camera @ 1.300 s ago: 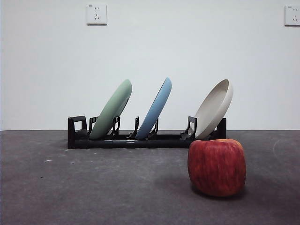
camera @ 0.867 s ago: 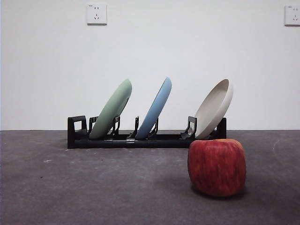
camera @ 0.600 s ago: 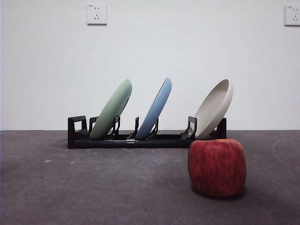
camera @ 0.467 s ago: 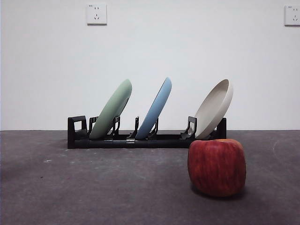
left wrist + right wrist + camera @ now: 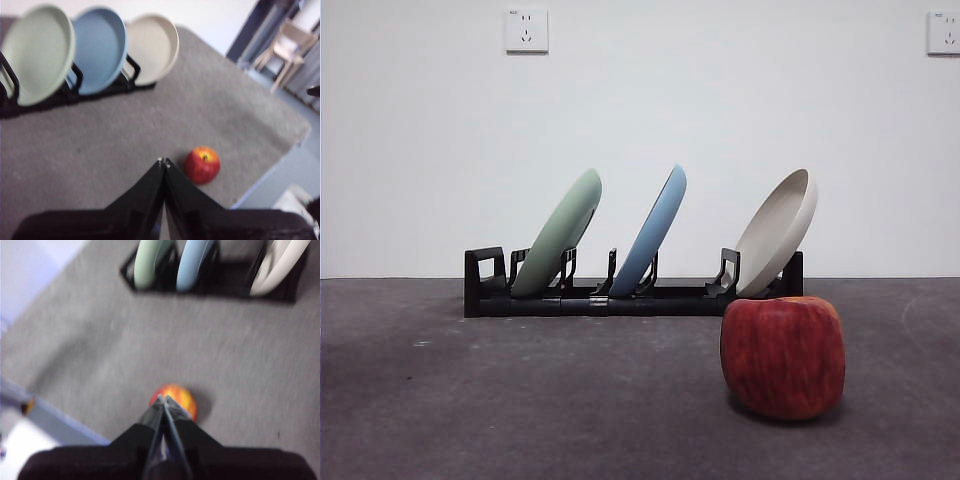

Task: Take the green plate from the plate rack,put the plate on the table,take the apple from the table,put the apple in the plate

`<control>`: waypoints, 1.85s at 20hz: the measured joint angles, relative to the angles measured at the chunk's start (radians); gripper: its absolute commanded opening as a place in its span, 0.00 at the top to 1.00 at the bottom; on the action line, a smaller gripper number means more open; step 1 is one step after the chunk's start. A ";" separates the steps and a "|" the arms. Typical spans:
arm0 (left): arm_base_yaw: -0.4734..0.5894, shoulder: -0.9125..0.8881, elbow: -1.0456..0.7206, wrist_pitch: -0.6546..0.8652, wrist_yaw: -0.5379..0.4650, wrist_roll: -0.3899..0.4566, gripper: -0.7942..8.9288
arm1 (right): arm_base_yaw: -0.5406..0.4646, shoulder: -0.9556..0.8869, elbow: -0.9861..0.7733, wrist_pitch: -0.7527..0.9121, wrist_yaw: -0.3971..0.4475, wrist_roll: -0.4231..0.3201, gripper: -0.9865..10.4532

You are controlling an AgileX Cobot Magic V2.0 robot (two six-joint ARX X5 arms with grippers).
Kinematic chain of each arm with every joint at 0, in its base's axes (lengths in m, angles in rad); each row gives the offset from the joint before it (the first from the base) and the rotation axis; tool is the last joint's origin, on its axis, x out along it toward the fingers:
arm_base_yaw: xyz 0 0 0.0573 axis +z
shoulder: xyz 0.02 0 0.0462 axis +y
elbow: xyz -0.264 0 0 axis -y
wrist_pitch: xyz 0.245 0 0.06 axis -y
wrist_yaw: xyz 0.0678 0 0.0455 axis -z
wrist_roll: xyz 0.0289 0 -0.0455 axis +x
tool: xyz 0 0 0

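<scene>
Both grippers, left gripper point(image 5: 163, 161) and right gripper point(image 5: 163, 399), hang high with jaws pressed together, holding nothing, so whichever goes for the green plate point(image 5: 558, 232), tilted in the plate rack point(image 5: 485, 285), should spread wide and pinch its upper rim.

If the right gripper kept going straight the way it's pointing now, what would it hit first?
Most likely the apple: in the right wrist view the shut tips of the right gripper line up with it. Depth is unclear in the blur, so it might reach the table just short of it.
</scene>
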 measured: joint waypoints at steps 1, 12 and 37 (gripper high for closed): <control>0.000 0.016 0.016 -0.031 0.002 0.021 0.93 | 0.004 0.018 0.013 -0.040 0.000 -0.024 0.92; 0.000 0.058 0.062 -0.130 -0.047 0.132 0.30 | 0.011 0.073 0.029 -0.153 0.000 -0.130 0.34; -0.348 1.214 0.575 0.611 -0.541 0.165 0.31 | 0.011 0.074 0.029 -0.135 -0.001 -0.113 0.34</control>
